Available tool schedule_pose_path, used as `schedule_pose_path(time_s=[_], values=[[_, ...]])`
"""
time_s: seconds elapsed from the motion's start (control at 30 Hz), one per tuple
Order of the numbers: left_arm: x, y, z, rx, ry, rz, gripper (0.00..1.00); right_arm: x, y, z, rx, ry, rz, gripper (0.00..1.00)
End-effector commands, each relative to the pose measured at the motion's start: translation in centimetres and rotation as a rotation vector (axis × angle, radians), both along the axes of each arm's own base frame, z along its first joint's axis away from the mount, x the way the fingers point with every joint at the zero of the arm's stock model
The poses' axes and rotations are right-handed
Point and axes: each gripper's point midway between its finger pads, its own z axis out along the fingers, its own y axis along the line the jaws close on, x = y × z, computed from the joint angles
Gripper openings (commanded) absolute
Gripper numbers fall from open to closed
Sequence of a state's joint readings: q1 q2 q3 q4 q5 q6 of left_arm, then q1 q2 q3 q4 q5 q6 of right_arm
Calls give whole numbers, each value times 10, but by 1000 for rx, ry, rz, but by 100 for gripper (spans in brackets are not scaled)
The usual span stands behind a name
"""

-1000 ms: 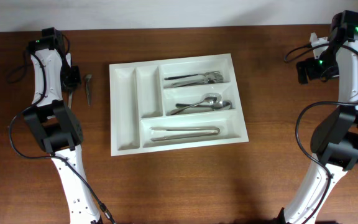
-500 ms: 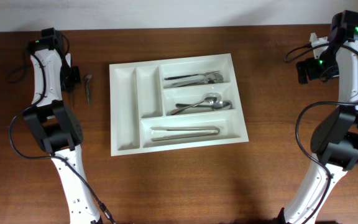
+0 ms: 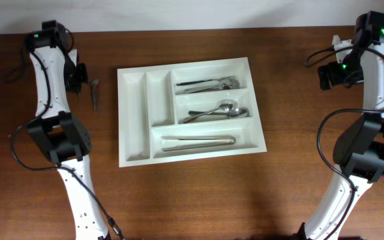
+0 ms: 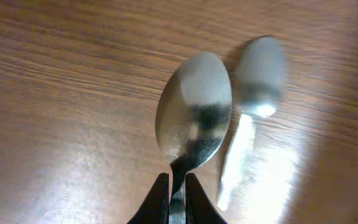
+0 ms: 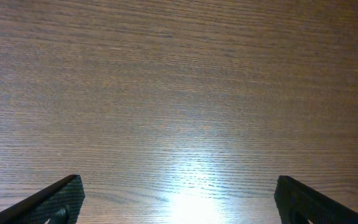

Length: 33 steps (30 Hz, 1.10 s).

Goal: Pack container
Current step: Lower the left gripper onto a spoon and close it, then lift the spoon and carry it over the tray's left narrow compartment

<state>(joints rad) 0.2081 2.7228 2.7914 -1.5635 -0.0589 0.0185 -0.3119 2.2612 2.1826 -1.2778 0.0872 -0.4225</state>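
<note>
Dark wood grain covers the whole bench (image 3: 192,193), which carries only the tray and one stray piece. Your left pincer (image 4: 178,186) is pinched narrow on the neck of a spoon (image 4: 194,109), whose bowl points toward the top of the wrist frame. By my reading the spoon is just off the wood. Just right of it lies a blurred second spoon (image 4: 261,74), probably the piece at upper left of the overhead frame, beside the arm. The container (image 3: 133,120) sits at centre frame, well apart from both arms. Your right pincer (image 5: 179,196) hangs spread wide over bare wood at upper right and holds nothing.

A hold that thin lets the bowl swing, so travel slowly and level. Carry the spoon rightward to the middle long compartment, where the packed spoons (image 3: 222,110) lie. Line the handle up with the slot, lower it until it nearly rests, and only then let go.

Counted:
- One container with five compartments.
- Two narrow upright compartments, both empty.
- At least two forks (image 3: 209,84) in the top long compartment; overlap hides any more.
- Two bowls showing among the packed spoons.
- One pair of tongs (image 3: 199,141) in the bottom compartment.
- Two spoons outside the container, one held and one loose.
</note>
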Motion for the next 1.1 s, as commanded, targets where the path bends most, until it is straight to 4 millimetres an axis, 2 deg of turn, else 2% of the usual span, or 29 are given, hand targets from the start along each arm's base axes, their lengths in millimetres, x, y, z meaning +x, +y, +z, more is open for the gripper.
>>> schedule_pose_path(time_s=[0.0,0.1,0.27,0.43,0.53,1.07], values=[[8,-23,48,2,-93,-53,4,1,-1,17,-5,-41,-2,99],[3,-45,66,-4,-98,-104,4,1,-1,17,-5,-41,-2,99],[0,-92,79,-46,-103,-188,3,1,-1,17,-5,-41,-2,99],[0,-143,83,-121,-116,-273,5,1,-1,17,-5,-41,-2,99],[-1,-161,83,-123,-112,-305,8,1,-1,17,-5,-41,-2,99],[-4,-185,83,-230,-106,-227,8,2,-1,17,-4,-42,-2,99]])
